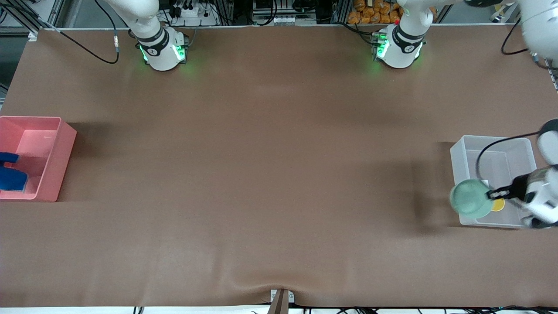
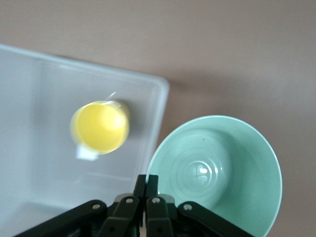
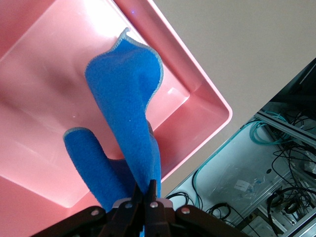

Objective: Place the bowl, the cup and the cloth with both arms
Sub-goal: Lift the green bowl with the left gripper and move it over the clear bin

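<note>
Left hand (image 2: pixel 146 183) pinches bowl (image 1: pixel 471 199) by rim, over clear bin's (image 1: pixel 458 165) near corner; stiff, light, probably slick. Cup (image 2: pixel 100 127) already inside bin. Right hand (image 3: pixel 146 190) clamps cloth (image 3: pixel 126 123) over pink bin (image 1: pixel 61 161); soft, limp, hangs folded.

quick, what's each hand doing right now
Left hand: closed on the bowl rim, over the clear bin corner.
Right hand: closed on the cloth, over the pink bin.
</note>
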`<act>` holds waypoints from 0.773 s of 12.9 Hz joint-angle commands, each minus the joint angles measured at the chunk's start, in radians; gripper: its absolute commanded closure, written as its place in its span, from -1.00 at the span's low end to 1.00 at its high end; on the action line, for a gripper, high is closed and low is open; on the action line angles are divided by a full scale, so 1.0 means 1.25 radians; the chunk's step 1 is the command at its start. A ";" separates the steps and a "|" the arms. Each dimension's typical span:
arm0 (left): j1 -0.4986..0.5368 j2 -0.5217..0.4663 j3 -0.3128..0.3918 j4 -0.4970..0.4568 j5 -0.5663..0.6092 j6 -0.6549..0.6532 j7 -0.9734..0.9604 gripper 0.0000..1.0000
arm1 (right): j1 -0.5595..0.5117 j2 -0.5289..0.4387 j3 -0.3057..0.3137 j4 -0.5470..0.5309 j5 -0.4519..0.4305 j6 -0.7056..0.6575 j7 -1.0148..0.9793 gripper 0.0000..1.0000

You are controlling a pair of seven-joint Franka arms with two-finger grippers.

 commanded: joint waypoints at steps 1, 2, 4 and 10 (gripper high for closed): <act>0.081 -0.082 -0.009 -0.123 0.038 0.006 0.177 1.00 | -0.025 0.033 0.015 0.018 -0.011 0.033 -0.017 1.00; 0.107 -0.085 -0.010 -0.136 0.050 0.017 0.236 1.00 | -0.025 0.038 0.015 0.018 -0.009 0.042 -0.017 1.00; 0.148 -0.086 -0.012 -0.180 0.051 0.069 0.304 1.00 | -0.025 0.052 0.017 0.019 -0.004 0.057 -0.016 1.00; 0.216 -0.109 -0.014 -0.381 0.052 0.333 0.400 1.00 | -0.032 0.100 0.019 0.018 -0.002 0.071 -0.016 1.00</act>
